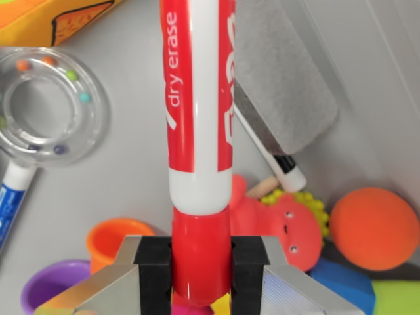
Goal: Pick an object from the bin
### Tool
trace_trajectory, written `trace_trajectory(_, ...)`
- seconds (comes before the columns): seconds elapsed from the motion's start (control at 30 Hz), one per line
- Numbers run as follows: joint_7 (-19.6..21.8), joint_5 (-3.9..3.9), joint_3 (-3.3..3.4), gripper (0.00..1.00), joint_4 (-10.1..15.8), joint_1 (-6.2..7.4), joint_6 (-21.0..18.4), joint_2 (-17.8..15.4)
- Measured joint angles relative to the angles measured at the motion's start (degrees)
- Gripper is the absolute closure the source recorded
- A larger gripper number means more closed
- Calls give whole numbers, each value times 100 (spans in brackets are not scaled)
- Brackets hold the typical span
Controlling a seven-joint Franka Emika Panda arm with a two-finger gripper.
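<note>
My tool (pixel 201 266) is clenched on the red cap of the marker (pixel 197 98), which stands up the middle of my wrist view above the bin (pixel 131 184). I judge the grasp made; what's left is raising it clear of the toys below.
</note>
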State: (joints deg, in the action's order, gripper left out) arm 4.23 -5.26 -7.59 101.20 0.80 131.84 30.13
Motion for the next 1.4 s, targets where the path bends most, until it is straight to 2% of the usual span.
trace_trajectory(0.53, -77, 118, -4, 100, -166, -2, -723, -517)
trace_trajectory(0.8, -99, 144, -4, 100, -272, -2, -996, -663)
trace_trajectory(1.4, -115, 164, -4, 100, -376, -2, -1235, -777)
